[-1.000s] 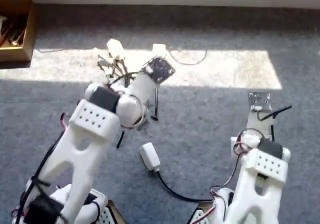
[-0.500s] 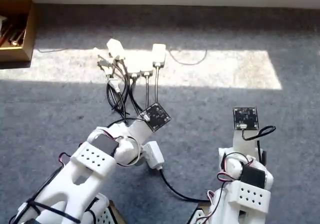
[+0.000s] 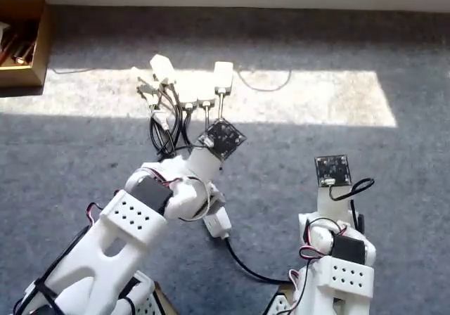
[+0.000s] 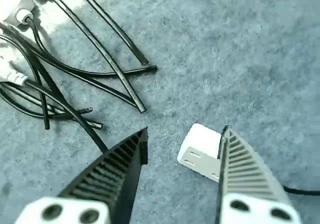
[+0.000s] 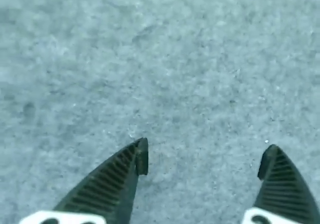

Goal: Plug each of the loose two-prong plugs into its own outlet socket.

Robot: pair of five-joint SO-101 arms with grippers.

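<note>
— How were the fingers found?
— The left gripper's (image 4: 185, 131) were held apart above the carpet (image 4: 240, 54). The white outlet socket (image 4: 199, 151) lay just beside one finger (image 4: 237, 166); contact could not be told. The right gripper's (image 5: 205, 154) were spread wide over carpet.
— And the plugs (image 3: 176, 90)?
— They were seen unplugged in the sunlit patch (image 3: 316, 97), between 11 and 12 o'clock from the socket, with black cables (image 4: 100, 66) trailing toward it.

the carpet (image 3: 394, 188) is grey. the socket (image 4: 200, 154) is white. the cords (image 4: 102, 60) are black. the fingers (image 5: 117, 179) are black with ridges.
</note>
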